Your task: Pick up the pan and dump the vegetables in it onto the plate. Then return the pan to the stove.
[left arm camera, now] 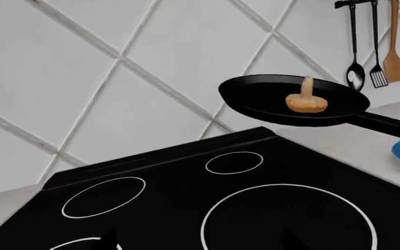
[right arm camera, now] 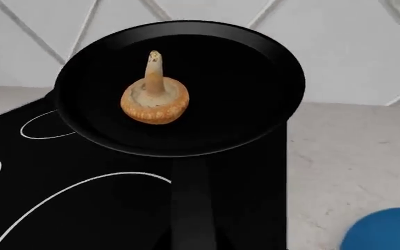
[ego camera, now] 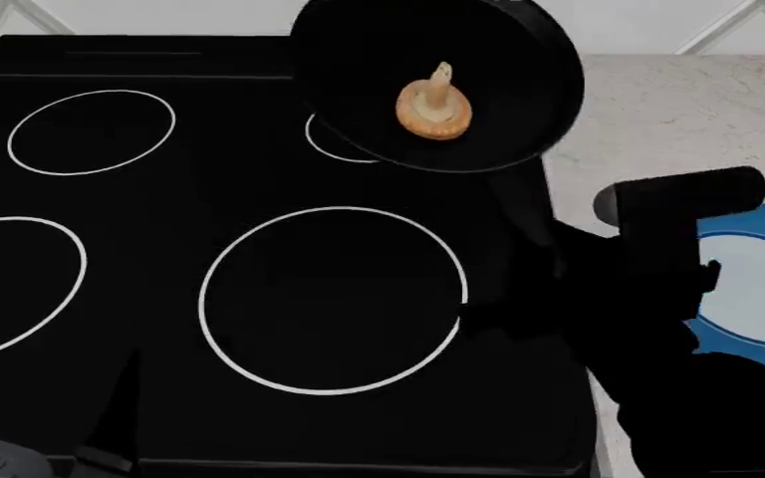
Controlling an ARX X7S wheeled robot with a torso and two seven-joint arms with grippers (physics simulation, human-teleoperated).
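Note:
The black pan (ego camera: pixel 489 90) is lifted above the back right of the stove (ego camera: pixel 156 329), roughly level. The tan mushroom (ego camera: pixel 433 108) lies cap down in it, stem up. My right gripper (right arm camera: pixel 193 242) is shut on the pan's long handle (right arm camera: pixel 193 203); it shows in the head view as a dark mass (ego camera: pixel 556 289) below the pan. The blue-rimmed plate (ego camera: pixel 761 289) sits on the counter to the right of the stove, partly hidden by my right arm. My left gripper (left arm camera: pixel 200 245) is open and empty low over the stove's front left; the pan (left arm camera: pixel 262 99) floats far ahead of it.
A pale speckled counter (ego camera: pixel 661 119) lies right of the stove. A white tiled wall (left arm camera: pixel 116 78) runs behind. Several utensils (left arm camera: pixel 377 47) hang on a rail on the wall behind the counter. The plate's blue edge also shows in the right wrist view (right arm camera: pixel 384 232).

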